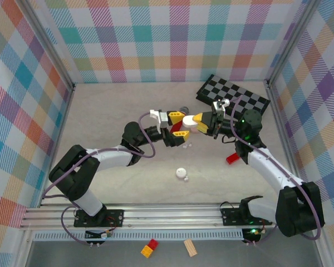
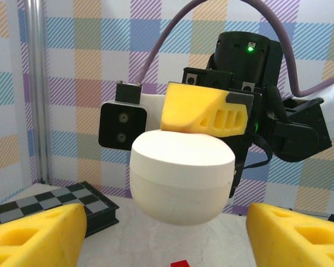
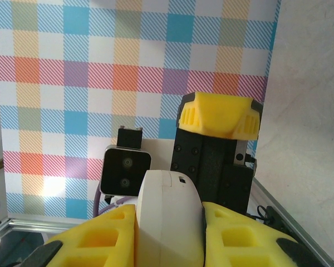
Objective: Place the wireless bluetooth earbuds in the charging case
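Observation:
A white pebble-like charging case [image 1: 198, 127] hangs above the table's middle, closed, with my right gripper [image 1: 196, 123] shut on it. In the right wrist view the case [image 3: 170, 217] is squeezed between both yellow fingers [image 3: 94, 239]. My left gripper [image 1: 178, 124] faces it from the left, open. In the left wrist view its yellow fingers [image 2: 33, 236] stand on either side of the case [image 2: 182, 175] with gaps, not touching. Two tiny white earbuds [image 1: 185, 146] lie on the table just below the grippers. A second white case [image 1: 181, 173] rests nearer the arms' bases.
A black-and-white checkerboard [image 1: 234, 97] lies at the back right, also seen behind the case as a checkerboard [image 2: 50, 203]. A red block [image 1: 232, 159] sits by the right arm. Plaid walls close in the table on three sides.

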### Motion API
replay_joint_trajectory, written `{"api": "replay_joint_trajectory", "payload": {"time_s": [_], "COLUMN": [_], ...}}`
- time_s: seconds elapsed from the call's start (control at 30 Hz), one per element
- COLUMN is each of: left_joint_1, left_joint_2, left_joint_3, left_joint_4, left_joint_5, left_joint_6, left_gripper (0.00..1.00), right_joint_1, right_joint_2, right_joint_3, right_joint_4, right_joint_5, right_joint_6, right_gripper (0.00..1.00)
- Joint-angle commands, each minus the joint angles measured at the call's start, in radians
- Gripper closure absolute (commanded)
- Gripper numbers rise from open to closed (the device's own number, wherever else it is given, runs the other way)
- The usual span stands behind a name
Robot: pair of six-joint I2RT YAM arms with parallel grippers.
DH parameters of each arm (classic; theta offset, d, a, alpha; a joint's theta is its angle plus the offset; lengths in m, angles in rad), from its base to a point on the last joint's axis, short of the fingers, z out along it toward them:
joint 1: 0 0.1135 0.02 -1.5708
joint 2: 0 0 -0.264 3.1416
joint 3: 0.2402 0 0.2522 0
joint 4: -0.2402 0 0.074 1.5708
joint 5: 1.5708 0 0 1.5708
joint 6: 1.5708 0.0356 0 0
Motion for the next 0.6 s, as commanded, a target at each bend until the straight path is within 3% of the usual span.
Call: {"api": "replay_joint_trajectory", "payload": {"time_s": [0.0,0.1,0.57], "left_joint_1": [-0.011,-0.014,-0.027], "left_joint_2": [0.018,0.021,0.023], "left_joint_3": [0.038,0.046,0.055], "left_joint_4": [0.054,0.054,0.055], "left_joint_5": [0.032,0.035,0.017], "left_joint_6": [0.021,0.018,0.011], "left_gripper": [0.29,0.34,0.42], "right_joint_1": [-0.004,-0.003,-0.004], "right_joint_2": [-0.018,-0.015,-0.012], "right_joint_3": [0.023,0.023,0.016], "right_joint_4": [0.002,0.007,0.007], "right_joint_5": [-0.022,-0.021,-0.016], "right_joint_6": [-0.011,-0.009,-0.008], "right_gripper": [0.82,0.82,0.82]}}
